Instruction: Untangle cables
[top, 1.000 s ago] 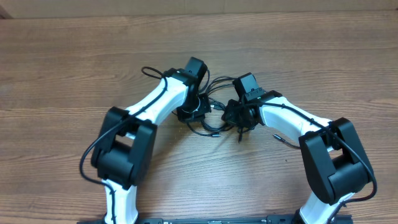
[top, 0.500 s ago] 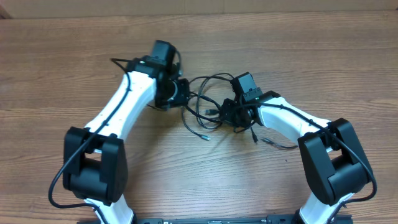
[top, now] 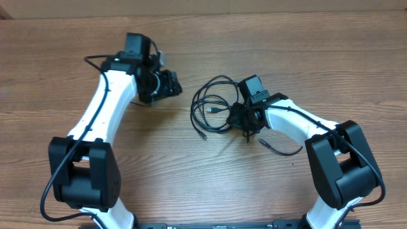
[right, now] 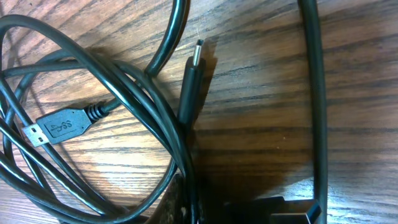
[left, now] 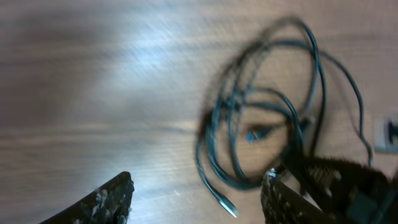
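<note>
The cables lie as thin black loops on the wooden table just left of my right gripper. In the right wrist view the loops show a USB plug and a slim plug, and my right gripper is shut on a few strands at the bottom edge. My left gripper hangs apart from the loops, to their upper left. The blurred left wrist view shows it open, with the cables ahead and a silver-tipped plug end on the table between its fingers.
One cable tail trails on the table toward the right arm. A single strand runs straight down the right side of the right wrist view. The left arm stretches along the table's left half.
My left arm has swung up and to the left, away from the tangle, and its gripper has opened and let go. The loops now lie spread out beside the right gripper, which has stayed put.
</note>
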Controlling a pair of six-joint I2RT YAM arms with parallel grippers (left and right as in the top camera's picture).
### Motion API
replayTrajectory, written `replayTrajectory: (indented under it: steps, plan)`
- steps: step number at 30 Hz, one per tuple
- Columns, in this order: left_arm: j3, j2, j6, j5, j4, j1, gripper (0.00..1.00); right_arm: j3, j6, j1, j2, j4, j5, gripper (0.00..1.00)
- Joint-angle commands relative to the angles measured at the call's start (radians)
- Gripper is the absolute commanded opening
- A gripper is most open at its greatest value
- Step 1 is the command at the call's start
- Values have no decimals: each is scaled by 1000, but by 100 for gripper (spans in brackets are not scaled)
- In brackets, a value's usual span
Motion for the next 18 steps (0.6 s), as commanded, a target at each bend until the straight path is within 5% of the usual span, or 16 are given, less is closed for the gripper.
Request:
replayTrajectory:
  steps: [1,8,18]
  plan:
    - [-2,-29,-66,11,-15,-63,70,-7,3,-6,2,0,28,4]
    - [-66,-29,-274,-191,-5,-177,71,-7,2,-6,2,-1,28,4]
    - [-213,-29,-450,-226,176,-272,68,-7,3,-6,2,-1,27,4]
